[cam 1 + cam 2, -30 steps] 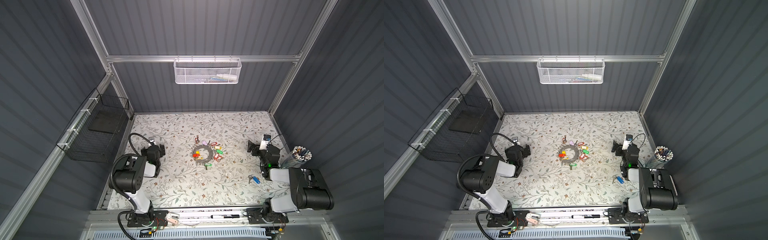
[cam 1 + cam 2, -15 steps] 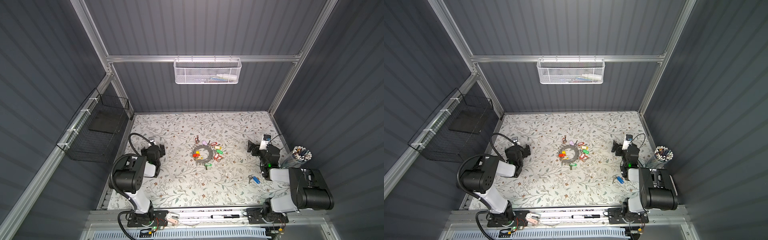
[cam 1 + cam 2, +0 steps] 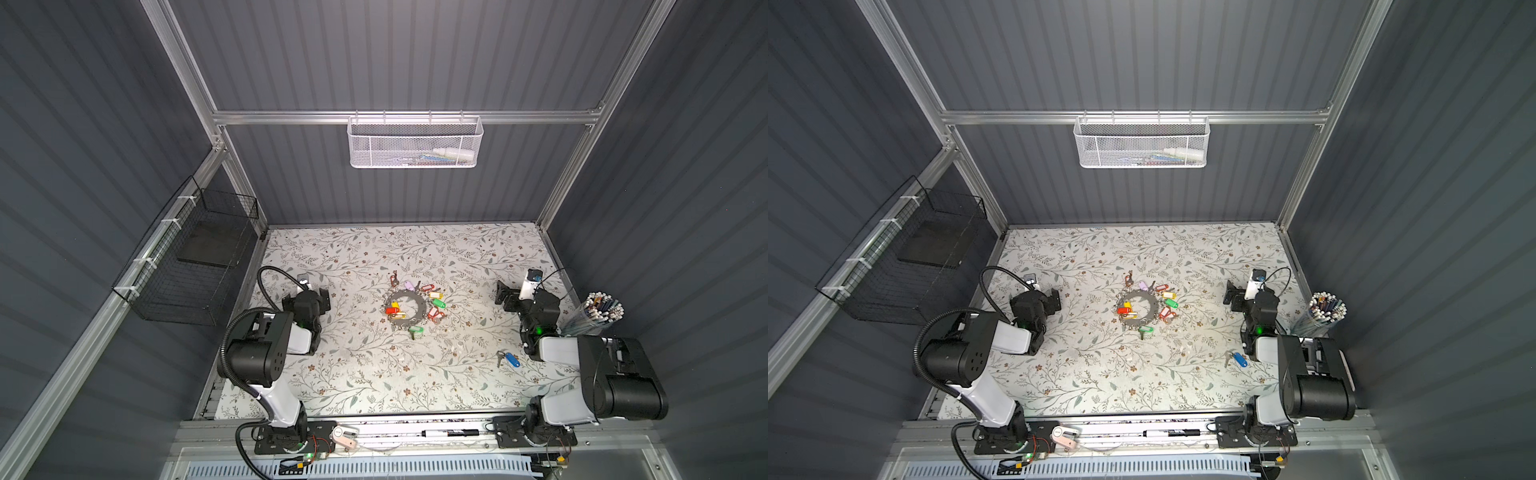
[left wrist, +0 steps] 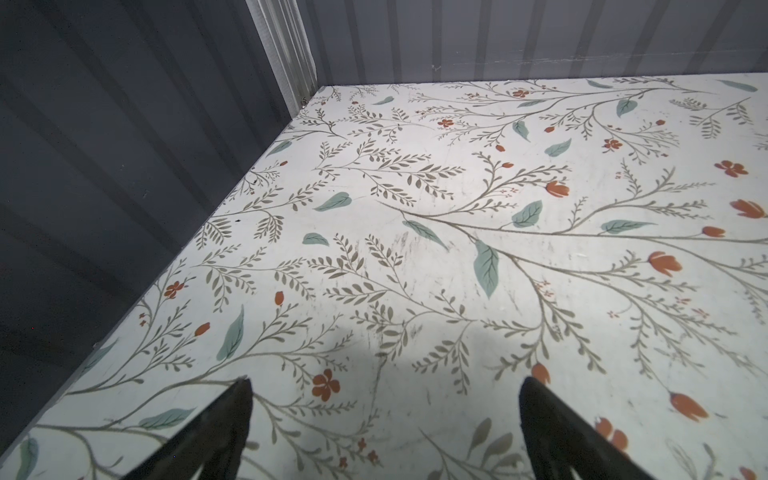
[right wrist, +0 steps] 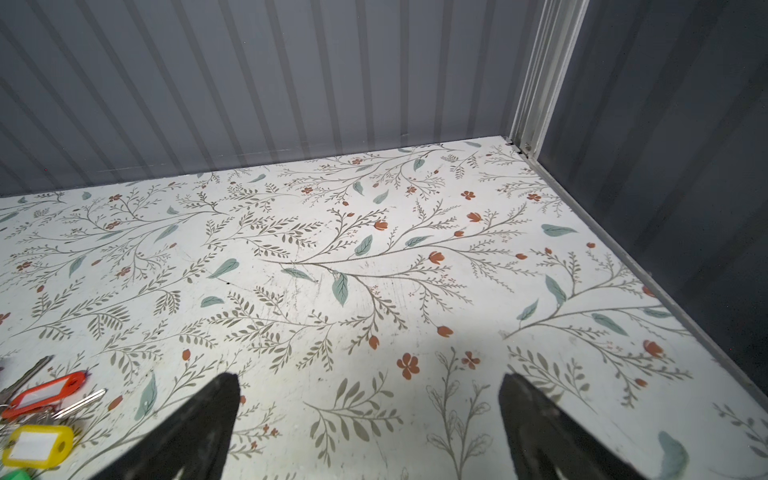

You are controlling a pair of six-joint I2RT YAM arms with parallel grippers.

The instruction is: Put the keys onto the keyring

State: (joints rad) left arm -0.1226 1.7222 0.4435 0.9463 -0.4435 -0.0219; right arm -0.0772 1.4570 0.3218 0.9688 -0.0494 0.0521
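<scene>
In the middle of the frame, in both top views, the keyring (image 3: 406, 309) lay flat on the table (image 3: 457, 257), coloured tags fanned out round its rim. The keys (image 3: 509, 359), the bunch with the blue tag, sat well apart from it, down toward the lower right, just beside the right arm (image 3: 555, 348) and not on the ring yet. Neither arm was holding anything, fwiw. The left gripper (image 3: 323, 299) sat at the left of the frame, spread wide. The left wrist view showed both dark fingertips (image 4: 232, 415) far apart over bare flowered tabletop with nothing between them. Same deal on the other side: the right gripper (image 3: 503, 296) was at the right of the frame, well apart from the ring, jaws wide and empty. Its wrist view caught a red tag (image 5: 45, 392) and a yellow tag (image 5: 35, 444) at the edge, off to one side of the fingers. A pen cup (image 3: 598, 311) stood by the right wall.
</scene>
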